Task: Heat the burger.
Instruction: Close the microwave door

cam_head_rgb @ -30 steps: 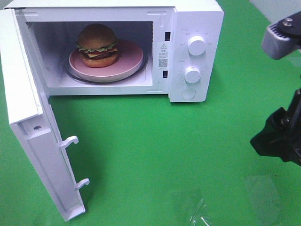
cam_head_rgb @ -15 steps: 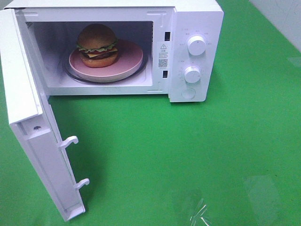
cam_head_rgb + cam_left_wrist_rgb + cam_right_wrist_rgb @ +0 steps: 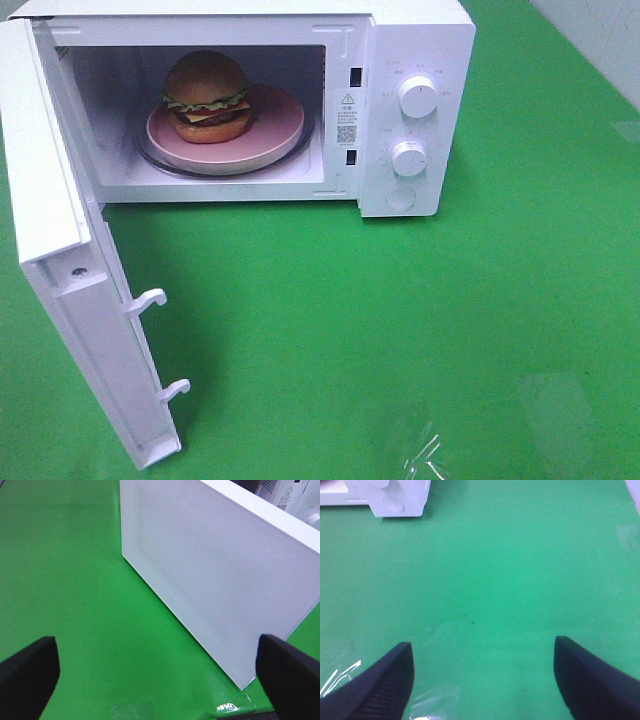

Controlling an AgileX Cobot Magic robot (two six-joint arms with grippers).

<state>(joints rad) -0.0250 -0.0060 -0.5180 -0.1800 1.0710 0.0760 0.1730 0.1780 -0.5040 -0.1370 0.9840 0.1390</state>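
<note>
The burger (image 3: 207,95) sits inside the white microwave (image 3: 420,50), resting on the left part of a round pink plate (image 3: 278,128) that lies on the glass turntable (image 3: 150,162) in the cooking chamber. The microwave door (image 3: 60,250) hangs wide open, swung out to the left toward the front of the green table (image 3: 420,320), with its two latch hooks (image 3: 150,300) pointing into the room. To the right of the chamber, the control panel carries two round white knobs, an upper knob (image 3: 417,96) and a lower knob (image 3: 408,158). The left gripper (image 3: 160,675) hangs behind the open door, looking at its mesh-patterned outer face; its dark fingers (image 3: 30,675) are spread wide apart with nothing between them and are clear of the door panel. The right gripper (image 3: 485,680) hovers over bare green cloth in front of the panel end of the microwave, its jaws likewise splayed and holding nothing. A crinkled clear patch (image 3: 425,455) glints on the cloth near the front edge.
</note>
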